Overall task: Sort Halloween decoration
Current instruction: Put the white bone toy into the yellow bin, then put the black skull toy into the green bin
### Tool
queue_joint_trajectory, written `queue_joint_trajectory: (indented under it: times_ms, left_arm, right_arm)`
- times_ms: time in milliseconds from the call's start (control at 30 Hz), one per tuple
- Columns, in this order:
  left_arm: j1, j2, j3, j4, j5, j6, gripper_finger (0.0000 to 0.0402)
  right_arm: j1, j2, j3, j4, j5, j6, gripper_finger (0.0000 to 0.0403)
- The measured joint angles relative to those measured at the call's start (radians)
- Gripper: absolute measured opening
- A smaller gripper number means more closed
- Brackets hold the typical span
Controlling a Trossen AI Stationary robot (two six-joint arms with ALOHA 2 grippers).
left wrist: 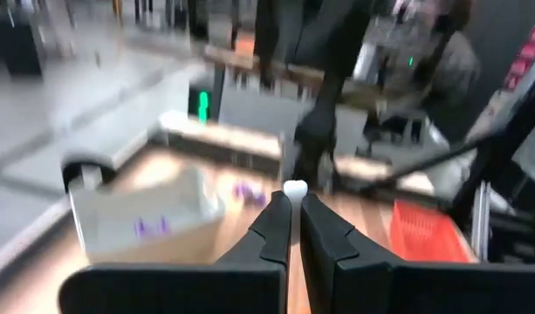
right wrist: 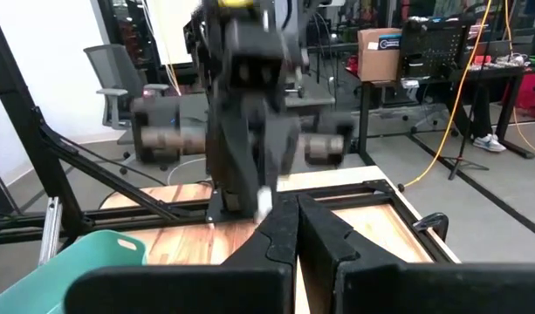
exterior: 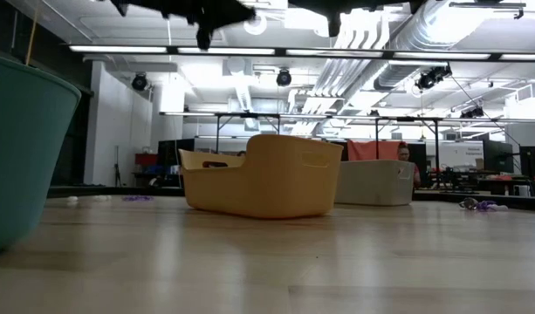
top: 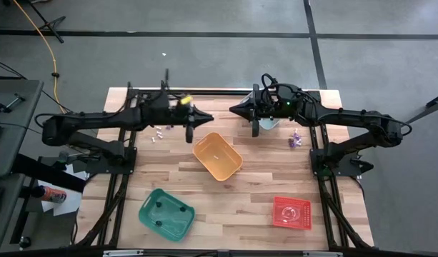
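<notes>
From the high view, the left gripper [top: 206, 118] is hanging above the table [top: 254, 207] at about 11 o'clock from the orange bin [top: 217, 156], and the right gripper [top: 235, 109] is pointing toward it from about 1 o'clock of that bin. Both are showing their fingers together. Some purple trinkets [top: 160, 133] are lying on the wood at 9 o'clock of the orange bin, and other purple trinkets [top: 296, 140] are lying at 3 o'clock. The green bin [top: 166, 213] is sitting at 7 o'clock, the red bin [top: 291, 213] at 5 o'clock.

In the low view, the orange bin [exterior: 263, 174] is standing in the middle with a grey bin [exterior: 376, 181] behind it.

In the left wrist view, the left gripper [left wrist: 293, 202] is pressing its tips on a small whitish trinket [left wrist: 294, 187]. I judge that it is carrying this piece to a bin; to do it well, it should be keeping the grip firm, coming right over the bin, and opening only low inside the walls.

In the right wrist view, the right gripper [right wrist: 296, 209] is holding nothing that I can see.

This left wrist picture is blurred, so the shape of the trinket is hard to tell. Which bin fits it, I cannot say, and the grey bin is mostly hidden under the right arm from above.
</notes>
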Motion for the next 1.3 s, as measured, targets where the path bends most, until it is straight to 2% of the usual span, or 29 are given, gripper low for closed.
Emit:
queue_joint_trajectory:
  times_ms: [133, 267, 400, 667, 833, 1033, 1300]
  left_arm:
    - [-0.022, 0.083, 0.031, -0.168, 0.016, 0.018, 0.0]
    - [-0.061, 0.164, 0.062, -0.308, 0.018, 0.15, 0.0]
    - [-0.088, 0.255, 0.066, -0.34, 0.018, 0.217, 0.0]
    - [-0.111, 0.406, 0.066, -0.366, 0.01, 0.217, 0.0]
    - [-0.121, 0.439, 0.066, -0.368, 0.009, 0.202, 0.0011]
    - [-0.126, 0.439, 0.066, -0.371, -0.044, 0.202, 0.004]
    - [-0.125, 0.434, 0.066, -0.372, -0.051, 0.197, 0.0079]
  right_arm:
    - [0.0, 0.0, 0.0, -0.002, 0.001, 0.0, 0.0]
    - [0.0, 0.0, 0.0, -0.007, 0.004, 0.0, 0.0]
    - [0.0, 0.0, 0.0, -0.009, 0.004, 0.0, 0.0]
    - [0.0, -0.001, 0.0, -0.031, 0.003, 0.053, 0.0]
    - [0.0, -0.001, 0.0, -0.038, 0.003, 0.071, 0.0]
    - [0.0, -0.002, 0.0, -0.038, 0.002, 0.069, 0.0]
    - [0.0, -0.002, 0.0, -0.038, -0.001, 0.069, 0.0]
